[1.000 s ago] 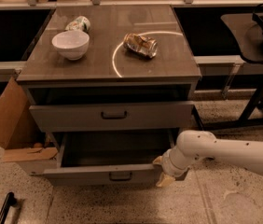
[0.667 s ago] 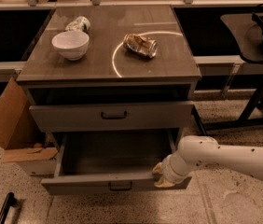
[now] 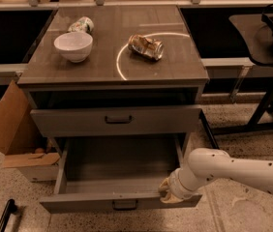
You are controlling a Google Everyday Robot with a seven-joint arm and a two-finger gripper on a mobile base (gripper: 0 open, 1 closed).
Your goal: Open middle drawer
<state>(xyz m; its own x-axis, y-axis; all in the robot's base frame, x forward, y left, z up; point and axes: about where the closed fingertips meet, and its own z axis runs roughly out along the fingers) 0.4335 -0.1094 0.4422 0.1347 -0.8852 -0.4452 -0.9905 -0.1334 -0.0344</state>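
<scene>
The middle drawer [image 3: 88,203] is grey and stands pulled far out of the cabinet. Its deep grey box [image 3: 119,166] shows nothing inside. A small dark bar handle [image 3: 125,205] sits at the middle of its front panel. My gripper [image 3: 168,193], at the end of a white arm [image 3: 233,170] coming in from the right, rests on the top edge of the front panel, right of the handle. The drawer above it [image 3: 78,122] has its own dark handle [image 3: 118,120] and sticks out only slightly.
On the cabinet top [image 3: 175,66] are a white bowl [image 3: 73,46], a crushed can [image 3: 146,47] and a tipped cup [image 3: 81,25]. A cardboard box [image 3: 10,124] leans at the left. A black stand [image 3: 267,47] is at the right, and a black bar [image 3: 6,215] lies on the floor.
The middle drawer has slid further out toward the camera. My gripper moved with its front panel, staying at the right part of the top edge.
</scene>
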